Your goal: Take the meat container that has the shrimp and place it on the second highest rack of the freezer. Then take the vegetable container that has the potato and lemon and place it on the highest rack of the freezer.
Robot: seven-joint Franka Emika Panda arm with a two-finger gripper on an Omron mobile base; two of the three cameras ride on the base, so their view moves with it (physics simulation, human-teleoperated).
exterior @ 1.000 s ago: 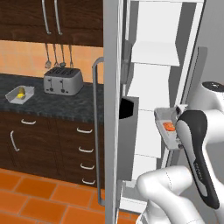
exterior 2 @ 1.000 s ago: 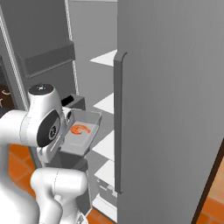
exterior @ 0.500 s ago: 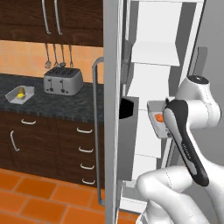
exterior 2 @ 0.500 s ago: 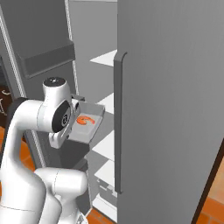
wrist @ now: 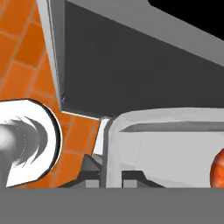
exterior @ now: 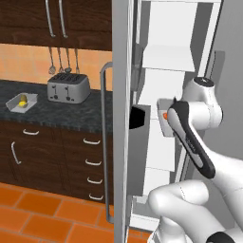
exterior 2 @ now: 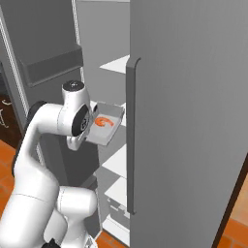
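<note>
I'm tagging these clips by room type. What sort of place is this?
A home kitchen, rendered: a toaster on a dark counter, wooden drawers below, utensils hanging on the wall, and a tall freezer standing open.

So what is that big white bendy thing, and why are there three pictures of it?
It is a robot arm. At its tip is its end effector, two small fingers, pinched shut on the rim of a grey tray. A curled orange shrimp lies in that tray.

Two pictures come from cameras riding behind the arm, one on its left and one on its right. Both look at the open freezer with its white shelves. The third comes from a camera on the hand itself, so you see the tray very close, with orange floor tiles beyond.

On the dark counter beside the freezer stand a silver toaster and another tray with a yellow lemon.
</note>
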